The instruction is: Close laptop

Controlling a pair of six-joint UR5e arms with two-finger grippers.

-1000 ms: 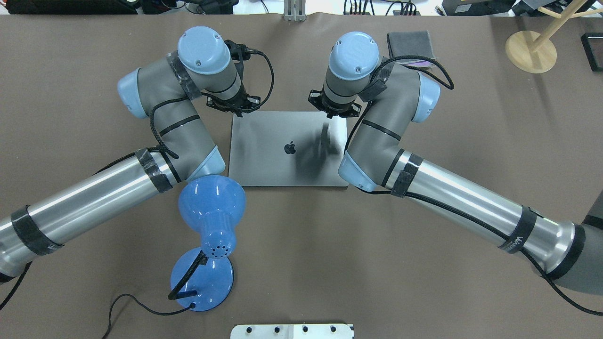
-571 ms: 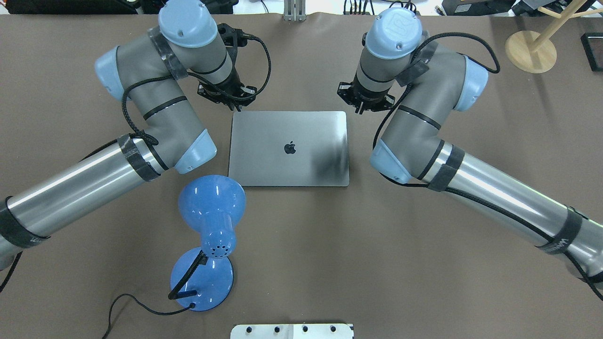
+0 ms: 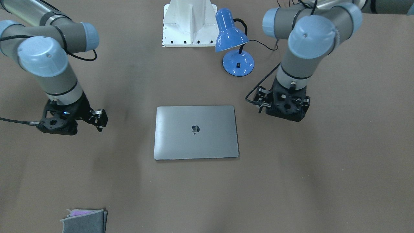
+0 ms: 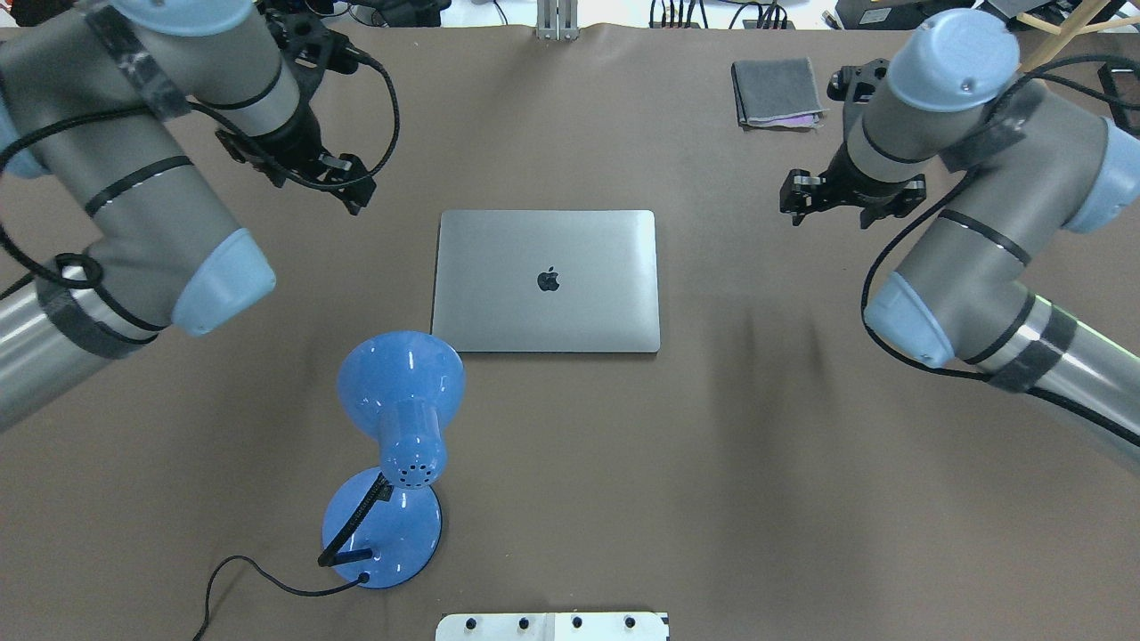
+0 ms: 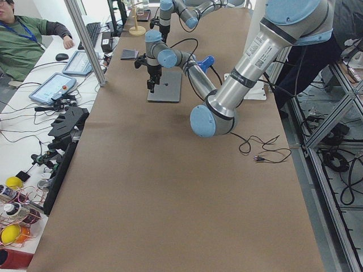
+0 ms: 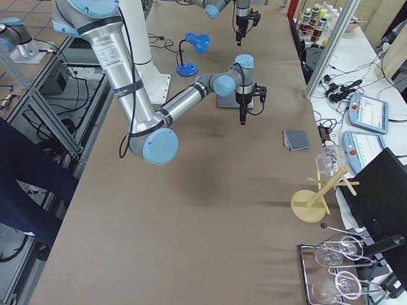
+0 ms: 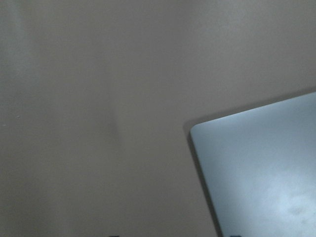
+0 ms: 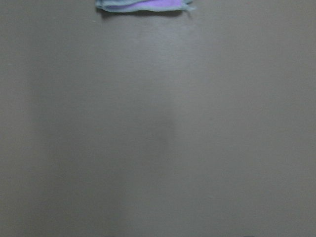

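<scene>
At the middle of the tabletop (image 4: 712,490) lies the laptop (image 4: 546,280), lid flat down on its base with the logo facing up, so the closing itself looks done; no gap shows along its edge in the front-facing view. The left claw (image 4: 352,191) hangs off the laptop's far-left corner, near but not touching; the right claw (image 4: 850,200) hangs well apart on the other side, over bare tabletop near the folded grey cloth (image 4: 777,92). Neither claw grasps anything; both are open, their fingers spread apart. By that reading, the next move calls only for parking both arms clear, minding the blue lamp (image 4: 398,418) just beside the laptop's near-left corner. No container stands near the laptop; at the tabletop's end on the robot's right, a dark tray (image 6: 305,251) holds at least 2 stemmed glasses, and a wooden stand (image 6: 311,204) carries 1 more.
</scene>
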